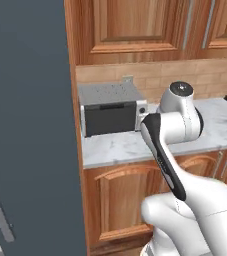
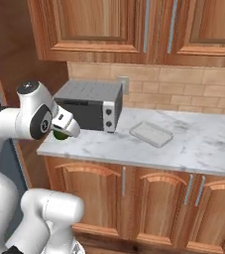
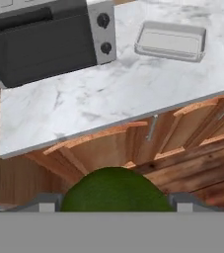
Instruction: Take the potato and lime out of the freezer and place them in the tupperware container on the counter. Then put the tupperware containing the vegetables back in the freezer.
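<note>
Lime (image 3: 114,190): pinched between gripper (image 3: 114,201) fingers for carrying.
Gripper: off the counter (image 3: 108,94) edge, facing tupperware (image 3: 170,42).

This is a home kitchen: a white-grey marbled counter (image 2: 193,144) runs over brown wooden cabinet doors (image 2: 156,203), more wooden cupboards (image 2: 99,25) hang above a tan tiled backsplash (image 2: 183,89), and a grey toaster oven (image 2: 91,104) sits beside the tall dark freezer (image 1: 30,125).

grey toaster oven (image 2: 90,104) by the tan tile backsplash (image 2: 183,89), wooden upper cabinets (image 2: 134,25) above
</note>
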### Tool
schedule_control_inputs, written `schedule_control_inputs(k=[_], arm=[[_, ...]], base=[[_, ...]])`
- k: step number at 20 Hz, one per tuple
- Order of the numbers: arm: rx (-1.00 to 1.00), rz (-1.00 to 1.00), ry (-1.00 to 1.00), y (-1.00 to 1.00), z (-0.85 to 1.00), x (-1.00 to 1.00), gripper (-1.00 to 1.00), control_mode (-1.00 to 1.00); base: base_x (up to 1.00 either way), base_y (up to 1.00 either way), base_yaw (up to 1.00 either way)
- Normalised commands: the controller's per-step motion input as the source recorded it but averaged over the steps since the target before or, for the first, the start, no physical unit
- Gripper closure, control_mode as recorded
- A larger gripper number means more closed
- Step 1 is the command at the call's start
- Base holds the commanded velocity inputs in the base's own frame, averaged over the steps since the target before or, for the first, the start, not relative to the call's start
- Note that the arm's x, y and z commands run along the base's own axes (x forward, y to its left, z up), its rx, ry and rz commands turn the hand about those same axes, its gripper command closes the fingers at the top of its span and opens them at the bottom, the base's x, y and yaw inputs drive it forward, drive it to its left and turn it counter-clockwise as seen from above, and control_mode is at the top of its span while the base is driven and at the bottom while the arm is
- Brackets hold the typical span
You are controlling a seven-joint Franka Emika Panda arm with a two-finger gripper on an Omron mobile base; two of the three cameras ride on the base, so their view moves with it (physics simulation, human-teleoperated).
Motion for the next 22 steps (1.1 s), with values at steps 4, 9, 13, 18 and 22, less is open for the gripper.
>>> schedule_control_inputs(k=[4, 9, 13, 18, 22], arm=[[0.0, 0.0, 0.0, 0.0, 0.0, 0.0, 1.0, 1.0], [0.0, 0.0, 0.0, 0.0, 0.0, 0.0, 1.0, 1.0], [0.03, 0.0, 0.03, -0.04, -0.18, 0.31, 1.0, -1.0], [0.01, 0.0, 0.14, 0.26, -0.87, 0.82, 1.0, -1.0], [0.0, 0.0, 0.16, 0.48, -0.97, 1.0, 1.0, -1.0]], base=[[0.61, -1.0, 0.0], [0.64, -1.0, 0.0], [0.35, -0.37, 0.0], [0.0, 0.0, 0.0], [0.0, 0.0, 0.0]])
